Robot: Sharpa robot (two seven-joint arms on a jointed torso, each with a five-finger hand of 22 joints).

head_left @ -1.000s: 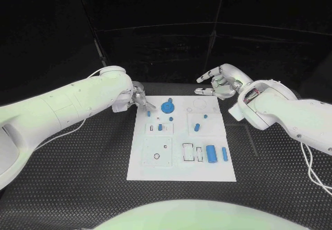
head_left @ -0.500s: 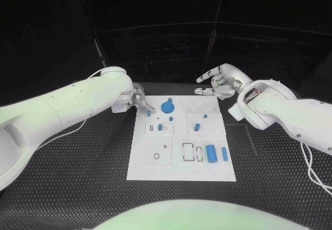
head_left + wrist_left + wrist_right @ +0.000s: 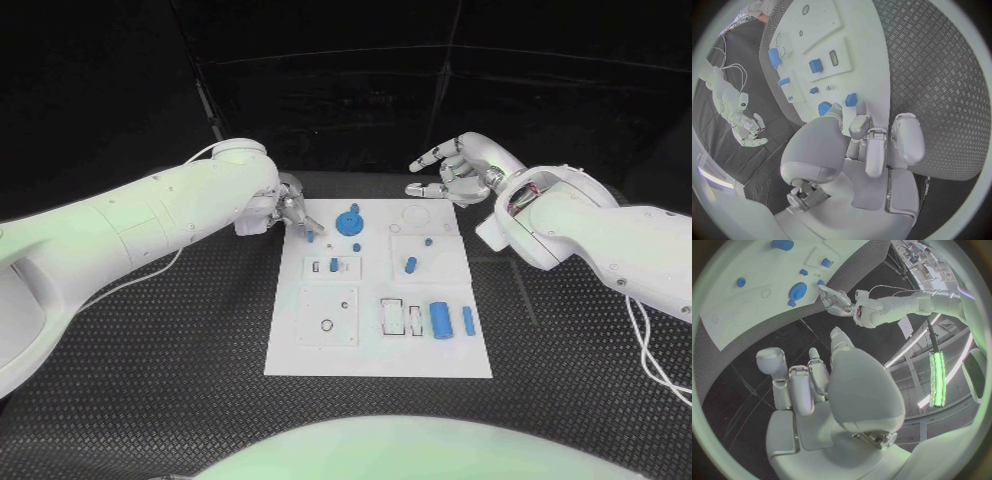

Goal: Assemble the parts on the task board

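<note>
The white task board (image 3: 378, 345) lies in the middle of the table. My left hand (image 3: 293, 212) hovers at the board's far left corner and holds nothing, with a small blue piece (image 3: 312, 238) on the board near its fingertips; the left wrist view shows that piece (image 3: 851, 99) just past the fingers (image 3: 859, 125). A round blue part (image 3: 349, 222) stands on the board right beside it. My right hand (image 3: 450, 170) hangs beyond the board's far right corner, fingers apart, holding nothing. From the right wrist view, the right hand (image 3: 811, 385) faces the board (image 3: 729, 320) and the left hand (image 3: 839, 300).
Other blue parts sit on the board: one in a left-hand slot (image 3: 333, 265), an oblong one (image 3: 411, 265), a tiny one (image 3: 428, 242), and two upright ones (image 3: 441, 320) (image 3: 469, 320) at the right. Ribbed black mat (image 3: 173, 330) surrounds the board.
</note>
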